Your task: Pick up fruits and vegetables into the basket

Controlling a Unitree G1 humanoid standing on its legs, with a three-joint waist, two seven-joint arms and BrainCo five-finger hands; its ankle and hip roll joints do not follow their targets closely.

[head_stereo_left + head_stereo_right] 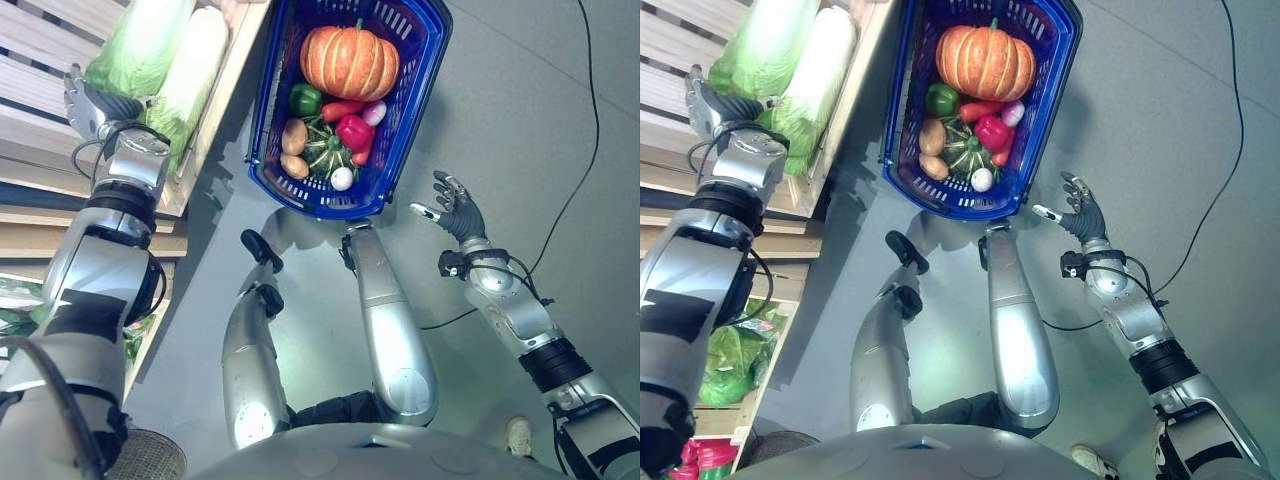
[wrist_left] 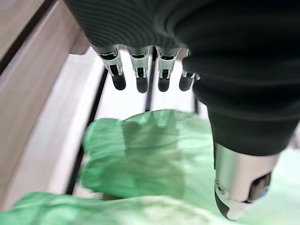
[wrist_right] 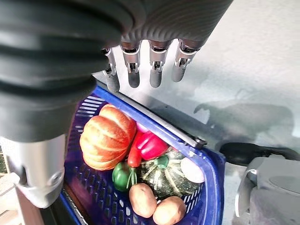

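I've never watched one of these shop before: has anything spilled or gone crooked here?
Nothing stands out. The blue basket sits on the floor with the pumpkin, peppers, potatoes and other vegetables all inside it. The cabbages lie on the wooden shelf under the left hand. The right hand holds nothing, beside the basket.

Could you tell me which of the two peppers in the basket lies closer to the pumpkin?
The green pepper: it touches the pumpkin, while the red pepper lies farther off.

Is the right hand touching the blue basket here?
Apart. The left eye view shows bare grey floor between the open right hand and the blue basket.
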